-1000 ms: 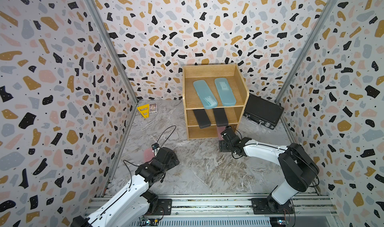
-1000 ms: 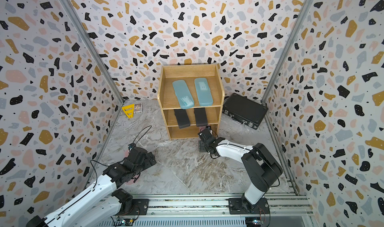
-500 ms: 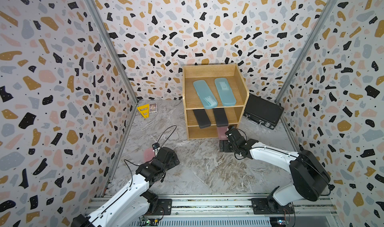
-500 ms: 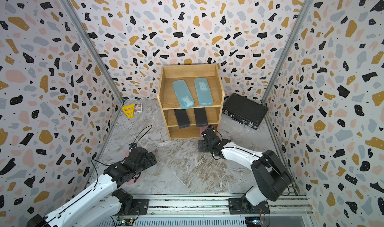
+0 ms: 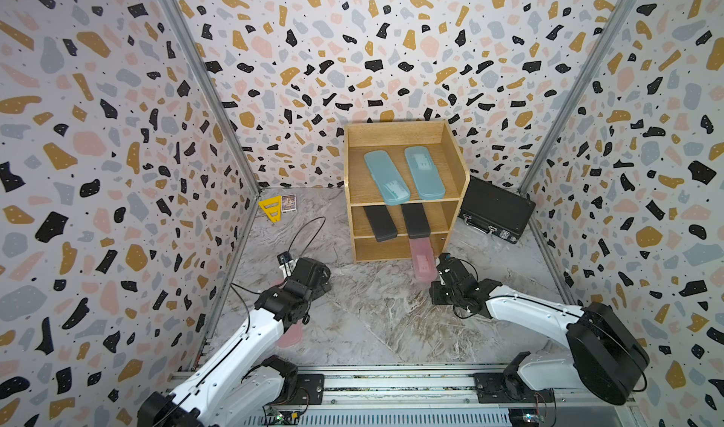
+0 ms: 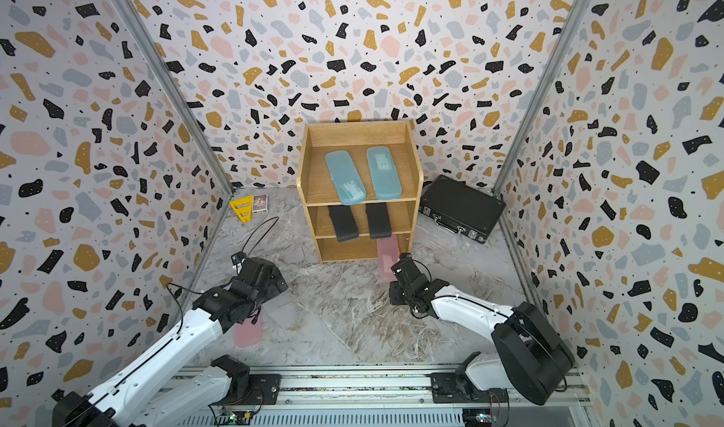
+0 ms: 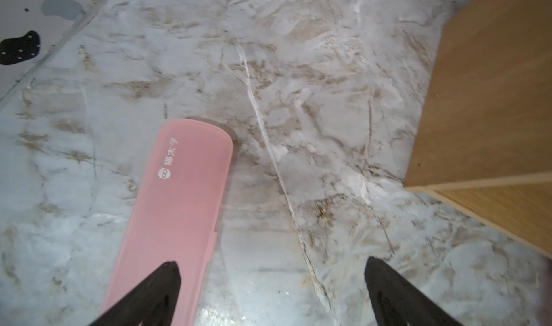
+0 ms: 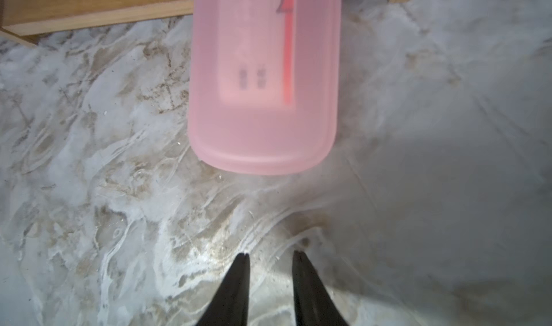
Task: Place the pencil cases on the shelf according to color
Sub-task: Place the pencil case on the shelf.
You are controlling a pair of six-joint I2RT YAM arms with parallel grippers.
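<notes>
Top views: both show the shelf [image 5: 391, 135] at the surface's back edge, with the teal cases [image 5: 386, 176] on its upper tier and the black cases [image 5: 380, 223] on the middle tier. One pink case [image 5: 422, 258] protrudes from the bottom tier. The other pink case [image 6: 247, 333] lies near the surface's left edge, partly under the left arm.

Left wrist: the left gripper [image 7: 271, 263] is spread wide with one finger over that case; nothing is held.

Right wrist: the right gripper [image 8: 271, 253] is nearly closed, empty and apart from the protruding case.

Judgement: the cases look light, rigid and slick. Grasp across the narrow width, mid-length.
</notes>
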